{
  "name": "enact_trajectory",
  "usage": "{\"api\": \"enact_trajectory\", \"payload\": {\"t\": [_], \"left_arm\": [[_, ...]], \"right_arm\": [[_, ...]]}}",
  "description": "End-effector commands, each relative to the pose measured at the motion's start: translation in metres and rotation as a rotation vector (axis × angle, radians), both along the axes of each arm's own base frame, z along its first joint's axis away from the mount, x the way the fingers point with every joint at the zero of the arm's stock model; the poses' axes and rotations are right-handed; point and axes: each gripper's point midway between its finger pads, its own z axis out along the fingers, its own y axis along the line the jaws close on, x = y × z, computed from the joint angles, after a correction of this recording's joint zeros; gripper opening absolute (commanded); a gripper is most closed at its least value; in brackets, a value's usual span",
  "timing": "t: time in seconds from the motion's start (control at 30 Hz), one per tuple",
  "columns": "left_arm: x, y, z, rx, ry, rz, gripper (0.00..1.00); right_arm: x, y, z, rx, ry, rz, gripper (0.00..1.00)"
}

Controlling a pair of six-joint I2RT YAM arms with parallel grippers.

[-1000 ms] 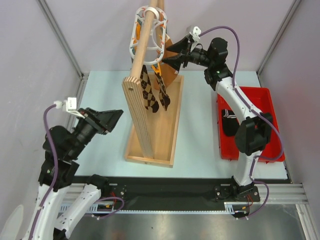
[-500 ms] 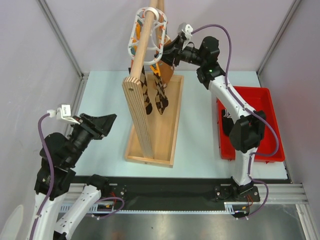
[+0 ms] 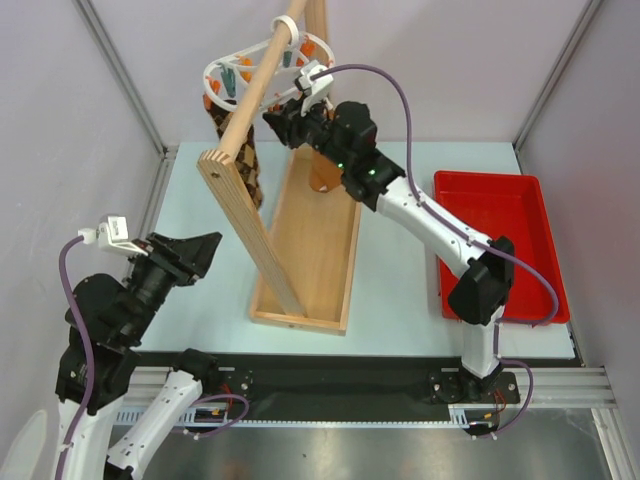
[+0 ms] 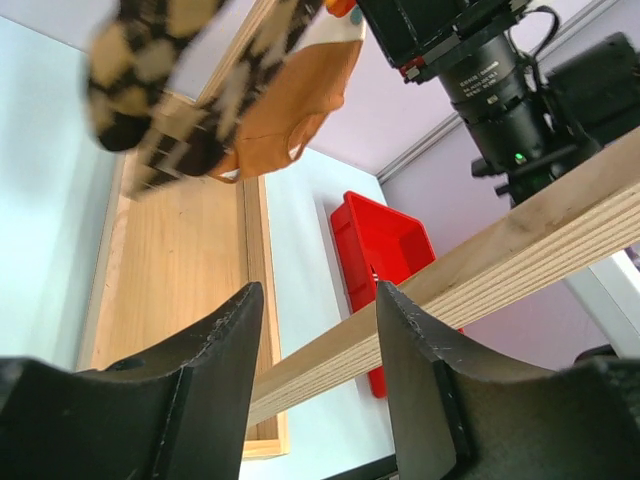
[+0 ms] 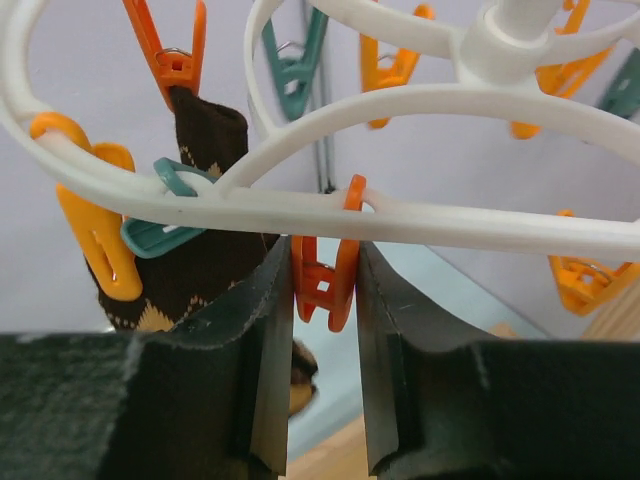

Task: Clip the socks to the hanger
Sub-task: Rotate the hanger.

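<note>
Swung left since the earlier frame, the hanger point(image 5: 450, 215) now tilts over the pole point(image 3: 255, 90). Nearest, the left gripper point(image 4: 318, 300) is spread, empty. Farther, the right gripper point(image 5: 322, 262) pinches an orange peg point(image 5: 325, 290) on its white ring; the argyle sock point(image 5: 205, 265) hangs clipped behind

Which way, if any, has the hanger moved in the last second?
Yes: in the top view the hanger has swung left, away from the red tray, and now lies flatter.

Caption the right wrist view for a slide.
Right gripper pinches an orange peg on the white hanger, beside the clipped argyle sock.
</note>
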Motion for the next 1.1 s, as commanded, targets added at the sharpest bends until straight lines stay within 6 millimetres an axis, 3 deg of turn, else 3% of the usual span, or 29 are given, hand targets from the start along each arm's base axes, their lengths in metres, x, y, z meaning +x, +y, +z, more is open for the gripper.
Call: {"api": "enact_trajectory", "payload": {"t": [0.0, 0.07, 0.17, 0.33, 0.5, 0.67, 0.77, 0.87, 0.97, 1.07], "left_arm": [[-0.001, 0.000, 0.013, 0.001, -0.034, -0.001, 0.53], [0.005, -0.005, 0.020, 0.003, -0.051, -0.022, 0.52], [0.015, -0.010, 0.027, 0.018, -0.073, -0.031, 0.48], [0.049, -0.026, 0.029, 0.034, -0.052, -0.053, 0.43], [0.077, -0.061, 0.048, -0.003, -0.130, -0.182, 0.40], [0.113, -0.093, 0.045, -0.022, -0.124, -0.286, 0.32], [0.118, -0.108, 0.054, -0.036, -0.159, -0.362, 0.30], [0.119, -0.110, 0.055, -0.030, -0.154, -0.371, 0.24], [0.115, -0.107, 0.055, -0.041, -0.157, -0.364, 0.24], [0.108, -0.105, 0.051, -0.070, -0.153, -0.363, 0.27]], "right_arm": [[-0.010, -0.018, 0.022, 0.050, 0.057, -0.243, 0.12], [-0.013, -0.016, 0.020, 0.069, 0.087, -0.262, 0.18], [-0.019, -0.013, 0.018, 0.069, 0.101, -0.254, 0.20], [-0.024, -0.017, 0.018, 0.066, 0.107, -0.255, 0.24], [-0.031, -0.030, 0.026, 0.093, 0.130, -0.264, 0.22], [-0.035, -0.040, 0.033, 0.140, 0.167, -0.271, 0.22], [-0.033, -0.048, 0.034, 0.153, 0.190, -0.281, 0.22], [-0.031, -0.051, 0.027, 0.140, 0.222, -0.279, 0.20], [-0.028, -0.056, 0.020, 0.126, 0.236, -0.272, 0.21], [-0.025, -0.066, 0.012, 0.107, 0.244, -0.280, 0.30]]}}
